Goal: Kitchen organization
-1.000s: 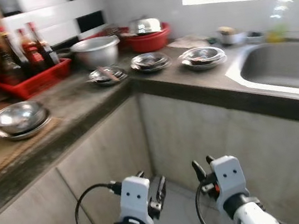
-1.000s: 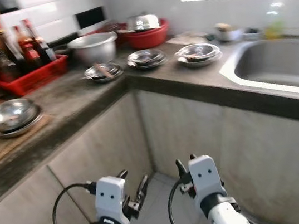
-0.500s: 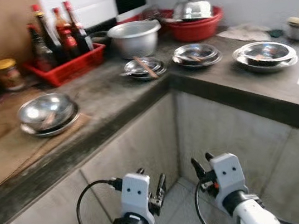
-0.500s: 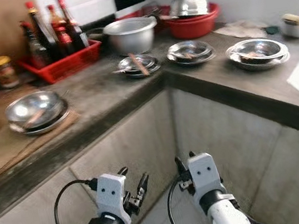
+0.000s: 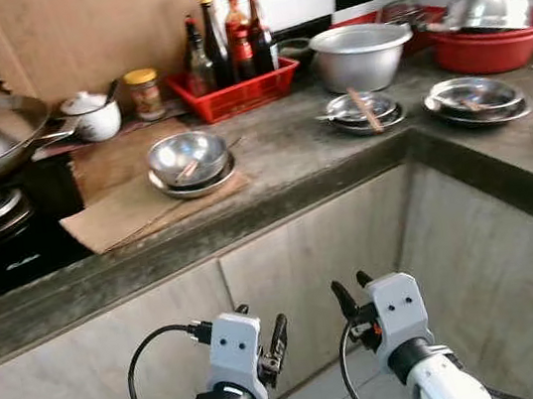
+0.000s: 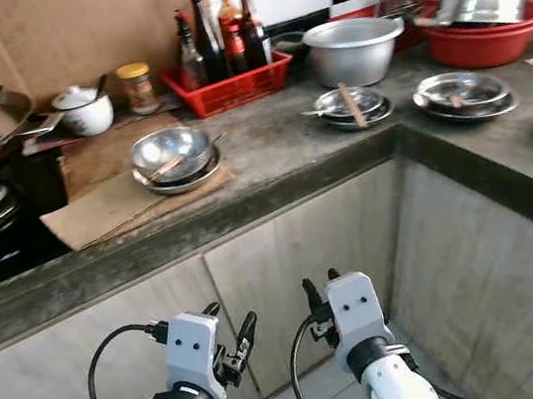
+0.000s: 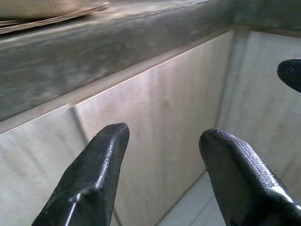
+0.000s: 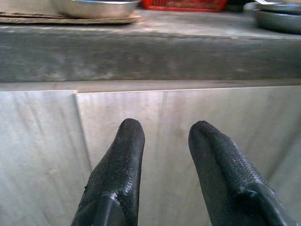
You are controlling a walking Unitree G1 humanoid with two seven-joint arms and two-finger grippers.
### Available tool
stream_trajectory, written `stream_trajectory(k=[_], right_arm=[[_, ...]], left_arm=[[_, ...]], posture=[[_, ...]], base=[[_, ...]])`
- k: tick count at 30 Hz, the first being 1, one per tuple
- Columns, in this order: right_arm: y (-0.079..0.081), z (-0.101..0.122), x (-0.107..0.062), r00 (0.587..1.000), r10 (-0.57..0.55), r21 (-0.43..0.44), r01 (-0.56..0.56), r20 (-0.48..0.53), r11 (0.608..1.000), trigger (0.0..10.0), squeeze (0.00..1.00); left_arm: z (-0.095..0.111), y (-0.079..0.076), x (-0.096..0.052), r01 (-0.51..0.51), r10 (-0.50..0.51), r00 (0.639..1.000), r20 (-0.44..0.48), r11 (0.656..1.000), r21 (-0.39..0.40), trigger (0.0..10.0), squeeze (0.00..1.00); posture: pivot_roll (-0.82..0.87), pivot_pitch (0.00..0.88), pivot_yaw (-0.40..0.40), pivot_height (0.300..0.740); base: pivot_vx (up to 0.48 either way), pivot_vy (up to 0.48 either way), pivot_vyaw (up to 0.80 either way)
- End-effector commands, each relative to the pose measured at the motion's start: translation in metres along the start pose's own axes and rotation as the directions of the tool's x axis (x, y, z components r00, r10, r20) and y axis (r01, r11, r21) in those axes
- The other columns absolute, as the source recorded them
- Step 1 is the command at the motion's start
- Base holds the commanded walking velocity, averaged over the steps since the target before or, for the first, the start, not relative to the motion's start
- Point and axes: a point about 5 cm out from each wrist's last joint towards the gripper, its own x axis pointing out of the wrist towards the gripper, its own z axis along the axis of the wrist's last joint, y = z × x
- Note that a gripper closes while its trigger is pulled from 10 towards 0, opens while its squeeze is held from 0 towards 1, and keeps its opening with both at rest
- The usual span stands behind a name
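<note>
Both the left gripper and right gripper hang low, fingers spread, empty. Steel bowls sit near the counter's front edge; a rising arm might knock them off.

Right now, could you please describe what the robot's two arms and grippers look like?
Both arms are white, each ending in a boxy white wrist block with two small dark dots. The left gripper and right gripper each carry two long black fingers with rounded, finely textured tips. A black cable loops from each wrist.
</note>
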Motion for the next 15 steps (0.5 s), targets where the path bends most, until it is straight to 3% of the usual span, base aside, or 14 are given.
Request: stream_trajectory(k=[1, 15], right_arm=[[0.0004, -0.0002, 0.0007, 1.000, -0.001, 0.004, 0.001, 0.001, 1.000, 10.0, 0.00], [0.0007, -0.0014, 0.0010, 1.000, 0.003, 0.002, -0.003, -0.006, 1.000, 10.0, 0.00]], left_arm=[[0.0011, 0.0012, 0.0000, -0.002, 0.002, 1.000, -0.007, 1.000, 0.005, 10.0, 0.00], [0.0014, 0.0002, -0.0007, -0.002, 0.002, 1.000, -0.009, 1.000, 0.004, 10.0, 0.00]], posture=[[0.11, 0.001, -0.011, 0.740], [0.11, 0.004, -0.013, 0.740]], base=[[0.000, 0.000, 0.80], [0.000, 0.000, 0.80]])
